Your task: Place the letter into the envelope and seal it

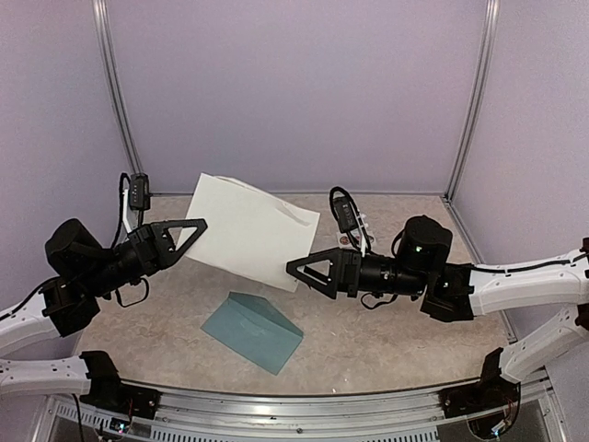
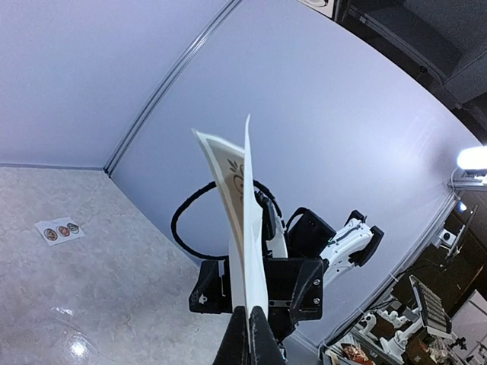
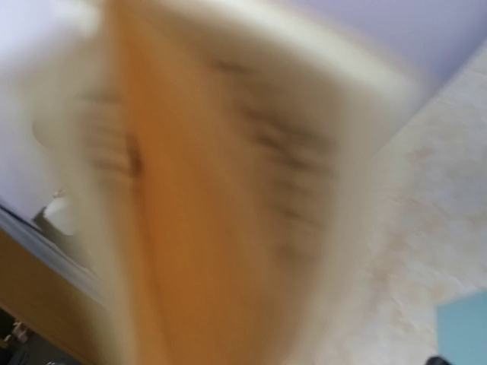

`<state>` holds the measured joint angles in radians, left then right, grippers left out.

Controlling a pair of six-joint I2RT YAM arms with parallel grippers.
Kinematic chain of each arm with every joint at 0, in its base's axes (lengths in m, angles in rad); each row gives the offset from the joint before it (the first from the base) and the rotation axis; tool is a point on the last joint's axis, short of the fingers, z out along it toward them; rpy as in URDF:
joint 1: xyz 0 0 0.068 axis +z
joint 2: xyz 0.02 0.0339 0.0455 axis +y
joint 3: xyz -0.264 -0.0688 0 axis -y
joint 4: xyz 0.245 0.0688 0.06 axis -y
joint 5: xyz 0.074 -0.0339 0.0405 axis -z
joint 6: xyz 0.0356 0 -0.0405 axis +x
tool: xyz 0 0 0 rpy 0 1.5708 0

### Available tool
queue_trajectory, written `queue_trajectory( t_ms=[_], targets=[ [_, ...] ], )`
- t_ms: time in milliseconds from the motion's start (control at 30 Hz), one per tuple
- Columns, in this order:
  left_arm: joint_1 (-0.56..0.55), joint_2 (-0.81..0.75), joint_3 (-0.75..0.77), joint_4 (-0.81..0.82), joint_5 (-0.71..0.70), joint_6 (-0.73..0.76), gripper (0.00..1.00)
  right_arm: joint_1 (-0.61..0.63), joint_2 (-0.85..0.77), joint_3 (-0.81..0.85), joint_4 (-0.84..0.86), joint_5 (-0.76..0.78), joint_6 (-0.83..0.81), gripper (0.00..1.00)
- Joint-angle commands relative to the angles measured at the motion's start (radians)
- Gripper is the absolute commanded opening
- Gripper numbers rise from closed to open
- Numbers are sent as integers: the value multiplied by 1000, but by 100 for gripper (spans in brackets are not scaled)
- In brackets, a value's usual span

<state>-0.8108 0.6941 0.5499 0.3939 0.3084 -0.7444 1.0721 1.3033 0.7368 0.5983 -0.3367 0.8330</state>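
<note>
The letter [image 1: 248,230] hangs in the air between my two grippers, its plain white back up. My left gripper [image 1: 199,225] is shut on its left edge. In the left wrist view the sheet [image 2: 242,220] stands edge-on, pinched between my fingertips [image 2: 242,334], with a little of its ornate border showing. My right gripper [image 1: 293,267] sits at the sheet's lower right edge and is wide open. The right wrist view is filled by the blurred cream sheet [image 3: 228,190], which hides its own fingers. The teal envelope [image 1: 253,331] lies flat on the table below, flap open.
A white strip of round stickers [image 2: 59,230] lies on the table near the back wall. A corner of the envelope [image 3: 464,327] shows in the right wrist view. Lilac walls enclose the table on three sides, and a metal rail [image 1: 294,405] runs along the near edge.
</note>
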Motion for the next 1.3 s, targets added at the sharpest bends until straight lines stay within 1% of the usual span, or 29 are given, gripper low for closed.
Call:
queue_trajectory(
  t_ms=[0, 100, 133, 167, 200, 233, 267, 300, 333, 367, 400, 433, 500, 533, 600, 667, 800, 900, 1000, 1100, 1200, 1267],
  targets=[
    [-15, 8, -13, 33, -38, -10, 0, 23, 43, 52, 139, -23, 6, 98],
    [-22, 10, -21, 39, -41, -12, 0, 28, 75, 78, 157, -18, 12, 89],
    [-23, 9, -23, 41, -42, -14, 0, 28, 84, 87, 157, -9, 13, 84],
    [-24, 10, -27, 44, -41, -17, 0, 30, 90, 95, 152, 4, 16, 75],
    [-24, 11, -29, 46, -38, -20, 0, 30, 96, 100, 151, 20, 19, 63],
    [-24, 13, -30, 46, -30, -23, 0, 31, 98, 102, 154, 33, 22, 41],
    [-25, 15, -30, 41, -19, -24, 0, 30, 98, 100, 156, 49, 26, 25],
    [-25, 23, -27, 32, -8, -25, 0, 30, 93, 96, 154, 67, 31, 10],
    [-25, 26, -24, 16, 0, -22, 3, 30, 87, 91, 151, 78, 31, 0],
    [-25, 30, -17, -8, 4, -15, 11, 31, 80, 91, 131, 89, 24, 0],
    [-25, 32, -6, -44, 3, -2, 22, 31, 72, 93, 101, 103, 15, 0],
    [-24, 33, 1, -74, -2, 9, 25, 30, 66, 100, 66, 113, 3, 0],
    [-24, 33, 19, -122, -17, 25, 27, 31, 54, 116, -18, 130, -23, 0],
    [-24, 33, 25, -139, -20, 34, 26, 30, 48, 130, -71, 139, -37, 0],
    [-24, 36, 36, -164, -23, 50, 21, 30, 44, 162, -175, 159, -63, 0],
    [-25, 43, 46, -182, -23, 62, 18, 31, 45, 189, -261, 171, -85, 0],
    [-26, 66, 78, -232, -43, 98, 0, 31, 45, 229, -387, 212, -105, 0],
    [-47, 87, 105, -280, -108, 129, 0, 31, 57, 259, -447, 243, -97, 0],
    [-90, 112, 142, -350, -231, 160, 0, 36, 82, 286, -473, 276, -72, 0],
    [-144, 155, 189, -452, -394, 176, 0, 44, 112, 317, -493, 314, -41, 0],
    [-194, 200, 230, -513, -498, 185, 0, 51, 146, 358, -521, 362, -8, 0],
    [-225, 240, 259, -537, -540, 198, 0, 52, 169, 373, -527, 380, 22, 0]
  ],
)
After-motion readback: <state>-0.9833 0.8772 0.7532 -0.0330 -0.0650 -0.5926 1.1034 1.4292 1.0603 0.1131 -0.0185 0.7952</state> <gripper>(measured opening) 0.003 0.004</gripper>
